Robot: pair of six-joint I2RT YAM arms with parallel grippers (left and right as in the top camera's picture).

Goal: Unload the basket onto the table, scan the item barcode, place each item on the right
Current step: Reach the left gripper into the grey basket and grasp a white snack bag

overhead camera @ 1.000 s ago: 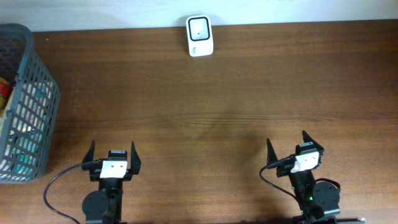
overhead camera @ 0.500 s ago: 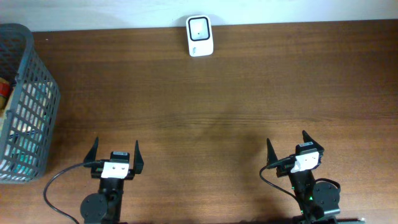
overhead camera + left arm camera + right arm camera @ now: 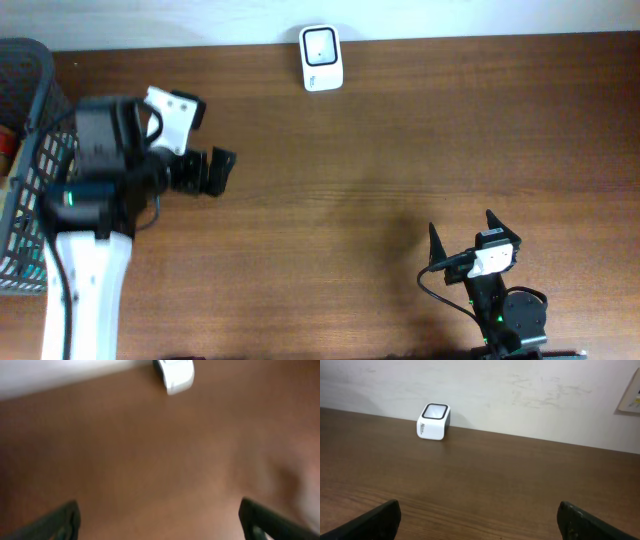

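Observation:
The white barcode scanner (image 3: 321,58) stands at the table's far edge, its window facing up; it also shows in the left wrist view (image 3: 174,374) and the right wrist view (image 3: 434,422). Items lie inside the grey mesh basket (image 3: 62,140) at the far left, seen only in part through the mesh. My left gripper (image 3: 214,172) hangs raised over the table just right of the basket, open and empty (image 3: 160,527); that view is blurred. My right gripper (image 3: 461,232) rests low at the near right, open with nothing between its fingers (image 3: 480,522).
The brown wooden table (image 3: 400,150) runs to a white wall behind the scanner. My raised left arm (image 3: 85,250) covers part of the basket's near side. A picture corner (image 3: 632,395) hangs on the wall at right.
My left arm has lifted from its rest at the near left and swung up and back toward the basket, its gripper still open. The right arm has not moved.

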